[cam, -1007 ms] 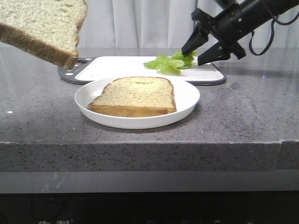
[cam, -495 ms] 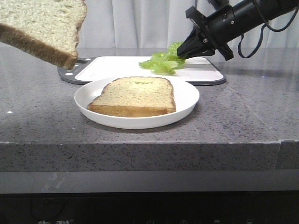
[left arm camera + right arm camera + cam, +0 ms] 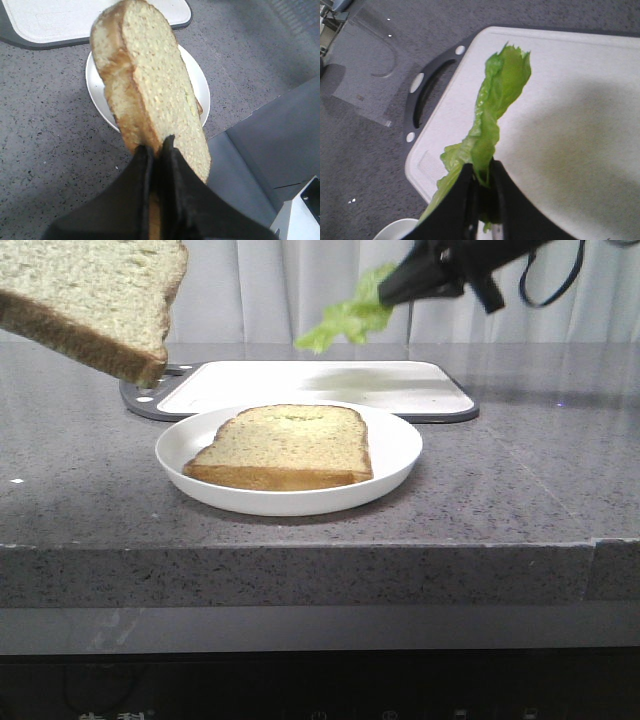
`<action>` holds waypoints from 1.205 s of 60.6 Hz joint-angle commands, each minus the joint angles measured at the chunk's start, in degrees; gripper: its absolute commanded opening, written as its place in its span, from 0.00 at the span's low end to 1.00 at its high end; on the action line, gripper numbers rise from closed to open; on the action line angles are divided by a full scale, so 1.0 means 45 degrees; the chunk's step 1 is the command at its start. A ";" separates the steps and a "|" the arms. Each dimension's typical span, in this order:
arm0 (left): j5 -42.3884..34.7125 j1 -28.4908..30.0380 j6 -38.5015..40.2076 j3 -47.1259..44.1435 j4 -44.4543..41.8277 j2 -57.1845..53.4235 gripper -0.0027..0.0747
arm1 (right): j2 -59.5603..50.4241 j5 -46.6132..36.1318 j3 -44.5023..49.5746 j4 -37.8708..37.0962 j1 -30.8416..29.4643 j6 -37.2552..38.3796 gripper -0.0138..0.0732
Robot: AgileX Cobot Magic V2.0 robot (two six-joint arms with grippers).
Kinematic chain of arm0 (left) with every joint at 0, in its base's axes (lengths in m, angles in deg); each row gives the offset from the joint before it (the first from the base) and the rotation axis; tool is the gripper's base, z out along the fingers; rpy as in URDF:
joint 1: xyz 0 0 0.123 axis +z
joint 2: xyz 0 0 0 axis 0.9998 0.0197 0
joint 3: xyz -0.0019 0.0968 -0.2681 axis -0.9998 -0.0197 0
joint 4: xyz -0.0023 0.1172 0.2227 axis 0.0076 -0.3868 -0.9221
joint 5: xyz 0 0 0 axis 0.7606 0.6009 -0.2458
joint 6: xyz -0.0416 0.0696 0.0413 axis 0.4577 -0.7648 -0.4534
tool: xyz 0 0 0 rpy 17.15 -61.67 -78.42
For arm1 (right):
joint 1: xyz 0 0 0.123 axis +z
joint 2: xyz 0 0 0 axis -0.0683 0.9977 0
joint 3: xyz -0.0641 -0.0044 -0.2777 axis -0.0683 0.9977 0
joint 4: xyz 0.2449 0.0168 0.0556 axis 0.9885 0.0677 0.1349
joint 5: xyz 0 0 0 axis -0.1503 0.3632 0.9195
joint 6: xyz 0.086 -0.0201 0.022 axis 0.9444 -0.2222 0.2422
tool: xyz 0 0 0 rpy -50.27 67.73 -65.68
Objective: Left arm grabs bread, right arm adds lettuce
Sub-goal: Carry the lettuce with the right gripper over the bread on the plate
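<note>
- Bread [image 3: 90, 295]: held clear of the desk [image 3: 520, 490] at the far left of the front view, tilted, crust edge lowest.
- Left fingers [image 3: 159, 150]: closed on the crust edge of the bread, one finger against each face. The slice extends away from the fingertips, above a white plate [image 3: 97, 90]. Judgement: the "grab bread" step is complete.
- Plate [image 3: 400, 445]: rests on the desk, below and to the right of the held bread. It carries a second, thinner slice [image 3: 285, 445], lying flat with nothing on top.
- Cutting board [image 3: 420, 395]: white with a dark rim and handle, behind the plate. The visible surface carries no lettuce.
- Lettuce [image 3: 345, 318]: in the air above the board, trailing leftward and downward from the right fingertips. No part touches the board or the plate.
- Right fingers [image 3: 482, 172]: closed on the stem end of the lettuce; the leaf extends away from the tips over the board. The front view shows the fingers and part of the gripper body at the top edge.
- Task status, as a judgement: both pickups are done. Remaining: carry the lettuce over the plate, lower it onto the flat slice, open the right fingers.
- The held bread probably goes on top after that.
</note>
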 commanded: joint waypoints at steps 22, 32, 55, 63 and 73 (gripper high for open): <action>-0.0437 -0.0004 -0.0032 0.0368 0.0886 -0.0156 0.01 | -0.5118 0.3315 0.5327 0.3009 -0.0064 -0.3530 0.08; -0.0437 -0.0004 -0.0032 0.0368 0.0886 -0.0156 0.01 | -0.5130 0.4085 0.6385 0.3131 0.0194 -0.3882 0.08; -0.0437 -0.0004 -0.0032 0.0368 0.0886 -0.0156 0.01 | -0.4301 0.3555 0.7337 0.3185 0.1510 -0.4333 0.08; -0.0437 -0.0004 -0.0032 0.0368 0.0886 -0.0156 0.01 | -0.3941 0.3244 0.7337 0.3171 0.1473 -0.4333 0.08; -0.0437 -0.0004 -0.0032 0.0368 0.0886 -0.0156 0.01 | -0.3863 0.2340 0.7337 0.2761 0.1473 -0.4333 0.24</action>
